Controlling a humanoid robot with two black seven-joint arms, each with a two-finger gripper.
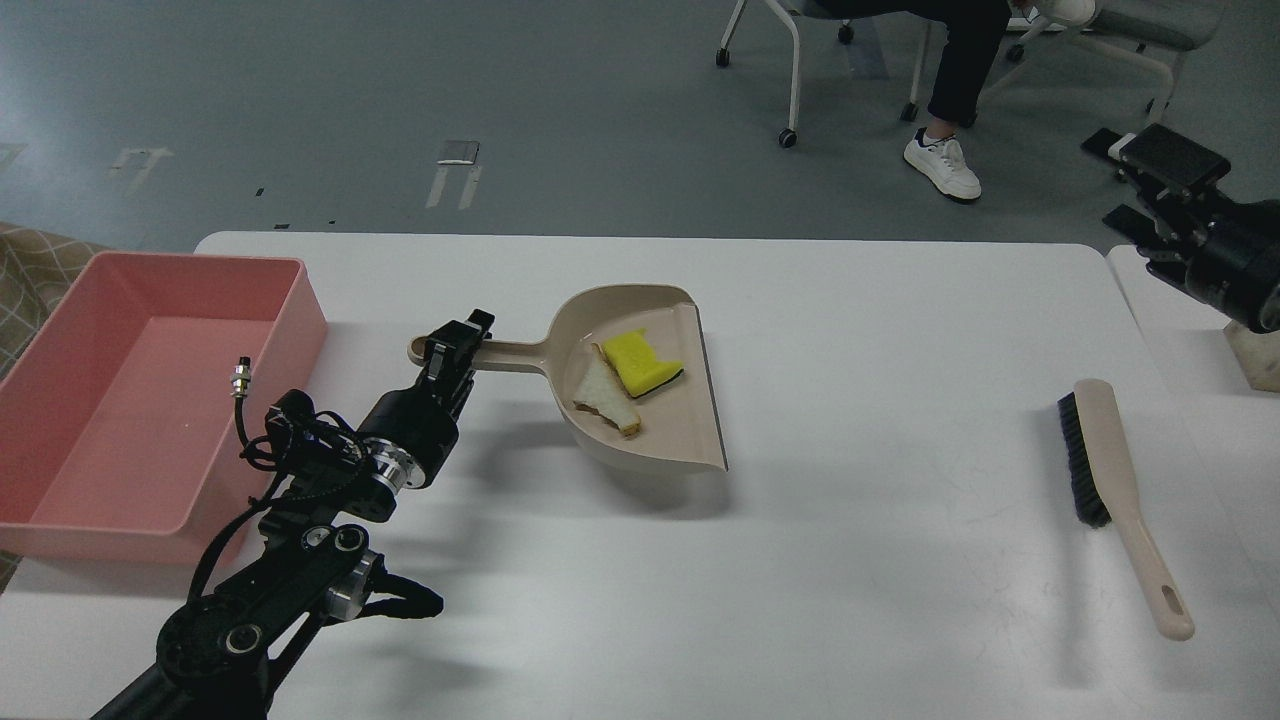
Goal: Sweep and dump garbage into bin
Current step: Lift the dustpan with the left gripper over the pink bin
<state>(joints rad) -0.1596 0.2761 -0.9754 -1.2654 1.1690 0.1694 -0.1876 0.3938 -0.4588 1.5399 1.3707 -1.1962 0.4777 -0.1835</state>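
The garbage lies in the beige dustpan [660,425]: a yellow sponge piece [640,362] with a dark underside and an off-white crusty strip [603,394] beside it. My left gripper [455,347] is shut on the dustpan's long handle [505,352] and holds the pan raised above the white table [850,330], its shadow below it. The pink bin [150,390] stands at the table's left edge, left of the dustpan. My right gripper [1135,180] is up at the far right, off the table's back edge, open and empty.
The beige black-bristled brush [1110,480] lies on the table at the right. A pale stone-like block [1260,355] sits on the neighbouring table at the far right. A seated person's leg and shoe [940,160] and chair wheels are on the floor beyond.
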